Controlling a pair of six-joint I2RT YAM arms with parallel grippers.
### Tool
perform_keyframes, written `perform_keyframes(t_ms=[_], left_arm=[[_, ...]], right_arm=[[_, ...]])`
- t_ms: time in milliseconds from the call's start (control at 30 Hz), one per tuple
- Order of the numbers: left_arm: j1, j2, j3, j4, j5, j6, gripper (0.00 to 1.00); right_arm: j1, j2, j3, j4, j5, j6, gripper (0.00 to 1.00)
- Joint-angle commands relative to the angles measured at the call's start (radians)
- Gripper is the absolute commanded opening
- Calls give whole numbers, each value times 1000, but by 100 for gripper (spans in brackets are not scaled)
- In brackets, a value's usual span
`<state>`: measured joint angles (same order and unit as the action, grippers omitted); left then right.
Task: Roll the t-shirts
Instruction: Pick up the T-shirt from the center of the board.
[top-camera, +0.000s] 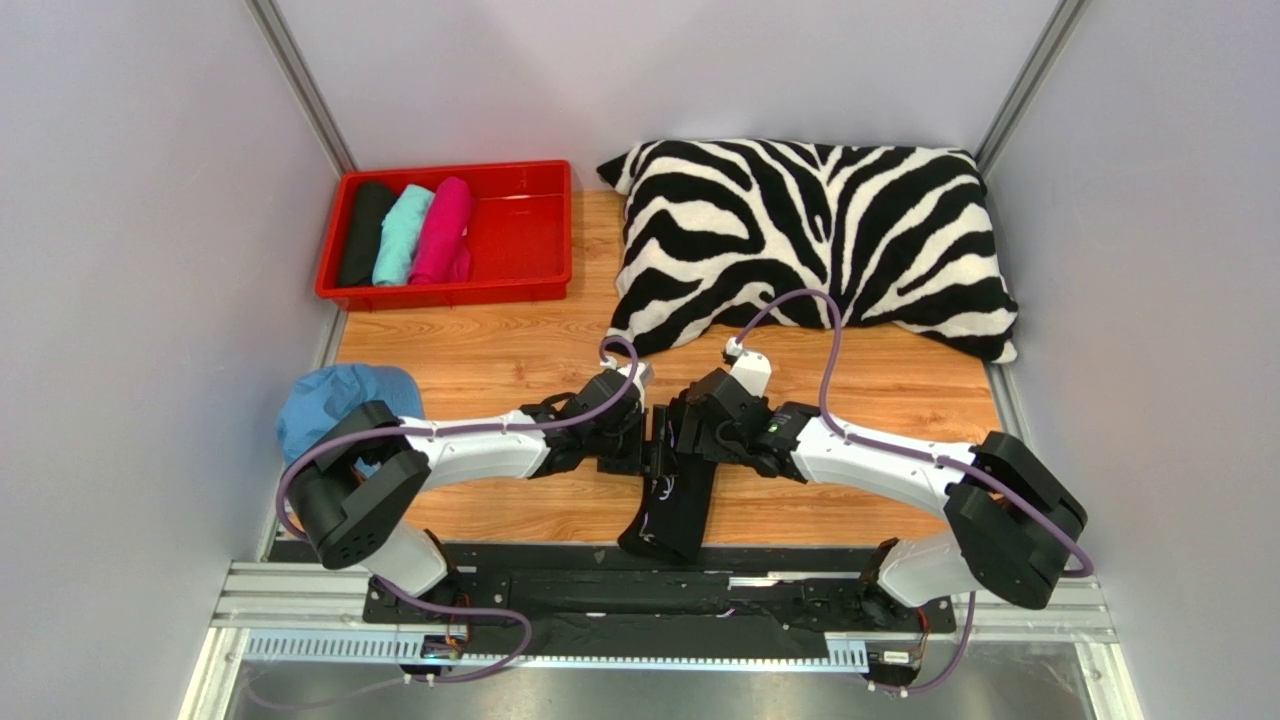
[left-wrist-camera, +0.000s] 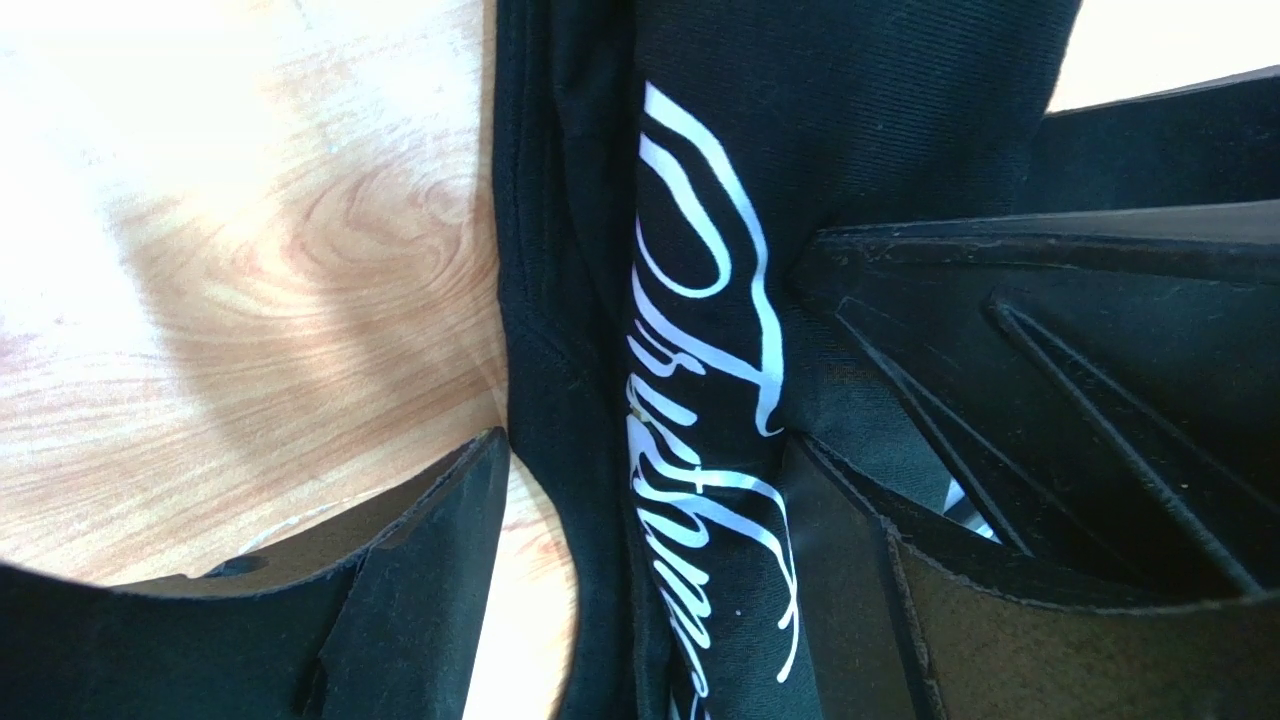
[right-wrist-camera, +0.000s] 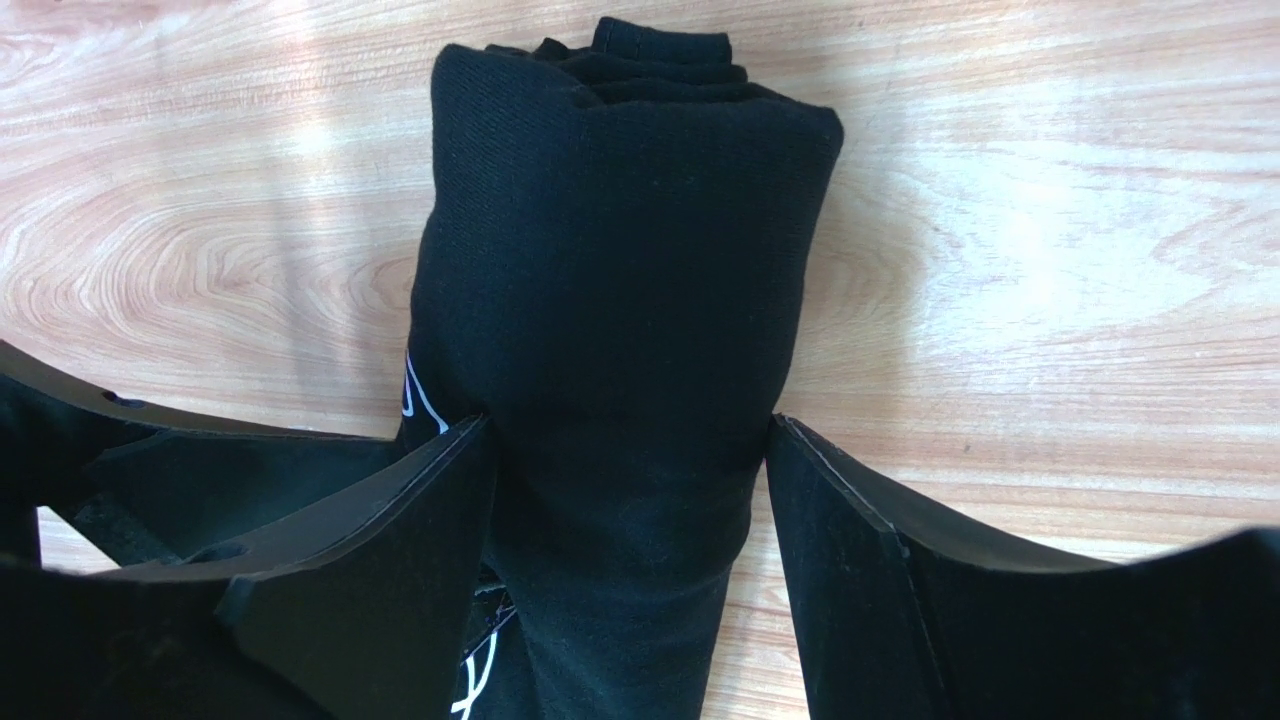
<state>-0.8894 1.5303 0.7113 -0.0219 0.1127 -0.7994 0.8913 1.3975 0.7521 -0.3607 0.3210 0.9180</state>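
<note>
Rolling looks done: your left gripper (left-wrist-camera: 646, 450) and right gripper (right-wrist-camera: 628, 435) both clamp the black printed t-shirt (right-wrist-camera: 616, 225); lift together toward the red tray (top-camera: 519, 225).

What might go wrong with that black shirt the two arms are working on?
The black t-shirt shows loose layers at its rolled end, so it may unwind if the right tool lets go. Its unrolled tail lies by the near edge of the table and might slide off or snag there.

Rolls (top-camera: 406, 233) in tray (top-camera: 522, 252), left of pillow (top-camera: 812, 240).
</note>
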Motion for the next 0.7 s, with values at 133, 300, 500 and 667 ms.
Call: perform_keyframes(t_ms=[133,300,500,667], left_arm=[[-5,-2,33,14,-33,31,75],[-3,-41,-28,160,69,2,79],[17,-47,-70,267,76,-34,86],[21,-67,-72,223,35,-38,91]], right_arm=[[-11,-9,1,-38,6,-22,70],[-14,3,3,-40,3,-18,70],[-12,1,1,-40,1,-16,70],[-14,5,3,-43,-3,-16,70]])
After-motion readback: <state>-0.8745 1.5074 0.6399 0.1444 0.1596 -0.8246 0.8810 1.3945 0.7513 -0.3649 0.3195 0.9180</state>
